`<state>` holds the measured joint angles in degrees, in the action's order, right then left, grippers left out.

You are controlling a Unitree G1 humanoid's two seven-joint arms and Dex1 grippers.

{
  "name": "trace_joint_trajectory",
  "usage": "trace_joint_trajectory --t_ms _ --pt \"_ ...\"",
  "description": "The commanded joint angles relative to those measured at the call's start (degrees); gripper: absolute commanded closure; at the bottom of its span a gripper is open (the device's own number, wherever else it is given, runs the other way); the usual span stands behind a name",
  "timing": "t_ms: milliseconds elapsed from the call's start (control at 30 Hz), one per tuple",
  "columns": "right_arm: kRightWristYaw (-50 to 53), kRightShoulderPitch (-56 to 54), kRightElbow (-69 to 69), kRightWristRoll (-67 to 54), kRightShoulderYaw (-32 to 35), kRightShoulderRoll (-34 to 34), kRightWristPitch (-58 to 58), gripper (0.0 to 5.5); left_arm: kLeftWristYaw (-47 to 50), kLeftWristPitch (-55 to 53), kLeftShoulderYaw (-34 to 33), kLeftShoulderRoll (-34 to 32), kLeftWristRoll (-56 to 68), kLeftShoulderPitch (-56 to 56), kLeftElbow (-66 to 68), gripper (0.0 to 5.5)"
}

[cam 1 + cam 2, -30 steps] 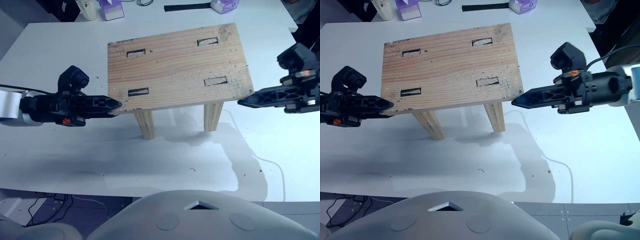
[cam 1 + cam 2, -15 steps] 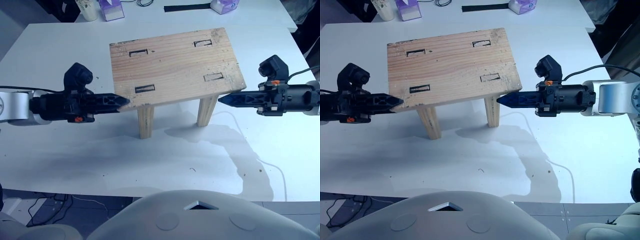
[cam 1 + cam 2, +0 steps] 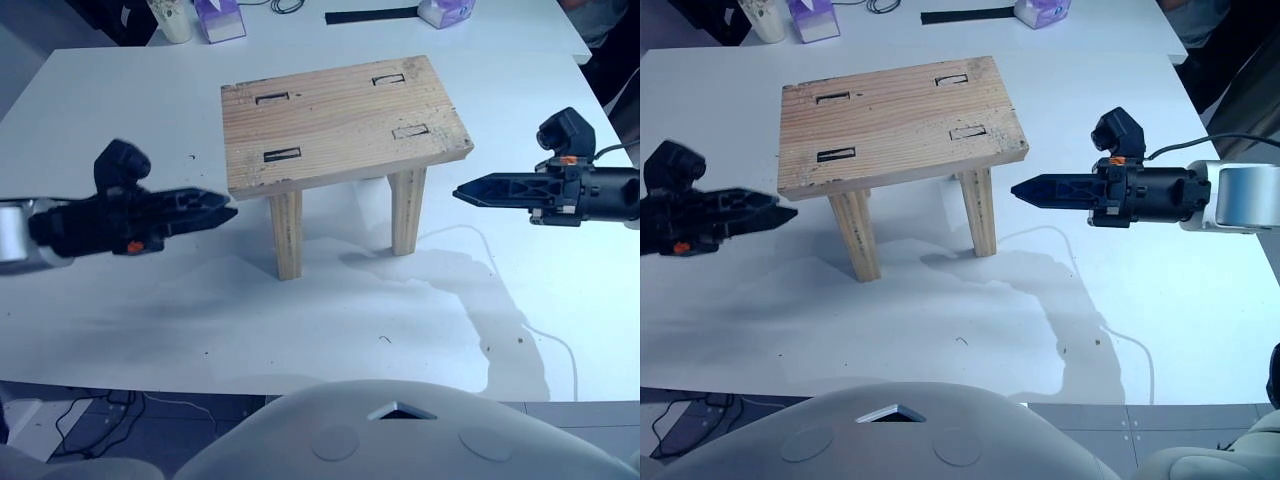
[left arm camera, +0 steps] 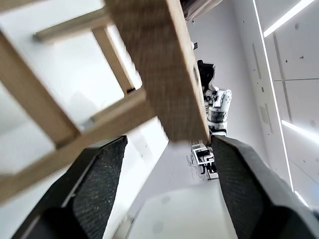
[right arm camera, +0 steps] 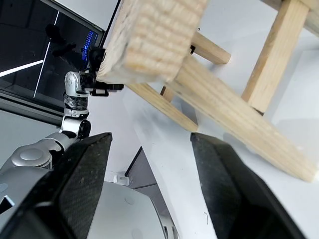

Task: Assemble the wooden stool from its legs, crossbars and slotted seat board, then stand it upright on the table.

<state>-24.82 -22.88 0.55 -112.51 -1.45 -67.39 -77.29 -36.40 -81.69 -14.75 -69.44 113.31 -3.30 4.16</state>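
Note:
The wooden stool stands upright on the white table (image 3: 200,320). Its slotted seat board (image 3: 340,115) is on top and two front legs (image 3: 285,235) (image 3: 406,210) rest on the surface. My left gripper (image 3: 225,212) hovers just left of the seat's near left corner, open and holding nothing. My right gripper (image 3: 458,192) hovers to the right of the seat's near right corner, also open. In the left wrist view the seat's edge (image 4: 159,64) and crossbars (image 4: 75,25) lie beyond the spread pads (image 4: 94,194). The right wrist view shows the seat's corner (image 5: 154,40) and a leg (image 5: 279,50).
Two tissue boxes (image 3: 222,18) (image 3: 446,10), a pale container (image 3: 172,18) and a black strip (image 3: 372,15) lie along the table's far edge. The thin shadow of my right arm's cable (image 3: 540,330) runs over the table at the right. Bare tabletop lies in front of the stool.
The stool has come down from being held up by its side edges and now stands on the table. Both grippers have let go and drawn outward from the seat.

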Motion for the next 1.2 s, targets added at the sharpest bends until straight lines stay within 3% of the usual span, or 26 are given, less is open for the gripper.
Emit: trace_joint_trajectory --t_ms 33,100,167,233,367,433,500,600,700,833,1200 --pt "2.91 5.76 -2.78 -0.27 4.58 -0.68 2.80 2.59 -1.40 2.44 -9.59 0.57 -0.31 5.60 -3.74 2.44" --pt "4.14 11.61 -4.92 3.43 8.76 0.38 5.34 2.59 3.38 6.43 -14.65 2.97 -1.50 9.88 -6.52 2.44" --pt "7.14 18.16 -6.26 9.78 13.47 3.17 10.16 2.59 8.39 12.95 -19.43 8.37 -11.33 14.96 -11.09 2.44" --pt "10.06 24.47 -11.38 23.72 14.91 6.99 18.31 2.59 11.33 21.59 -19.59 15.02 -24.27 19.34 -18.08 2.44" --pt "15.13 31.25 -18.60 51.39 9.02 16.95 38.13 2.59 17.14 36.88 -11.08 24.35 -48.05 23.05 -29.78 2.44" --pt "16.49 32.08 -19.37 59.82 5.46 21.52 43.89 2.59 20.28 43.49 -4.67 26.99 -60.21 23.20 -31.09 2.44" --pt "19.13 31.69 -17.37 67.13 3.19 26.82 49.85 2.26 24.75 48.97 1.31 30.64 -70.60 22.76 -30.17 2.09" --pt "22.02 28.14 -9.93 78.37 -0.15 33.70 59.44 1.78 28.40 58.68 8.89 34.73 -84.95 18.92 -24.66 1.60" --pt "22.93 24.07 -1.95 85.49 -1.57 38.37 65.85 1.47 32.55 66.40 12.47 38.76 -95.15 13.95 -17.12 1.14" --pt "22.91 16.24 13.17 93.74 -2.37 45.06 76.85 1.47 34.81 75.88 15.68 45.57 -102.87 6.74 -4.77 1.14" --pt "22.76 4.89 42.54 104.59 1.02 53.93 96.38 1.47 36.56 93.83 12.23 54.52 -108.35 -7.02 20.69 1.14"
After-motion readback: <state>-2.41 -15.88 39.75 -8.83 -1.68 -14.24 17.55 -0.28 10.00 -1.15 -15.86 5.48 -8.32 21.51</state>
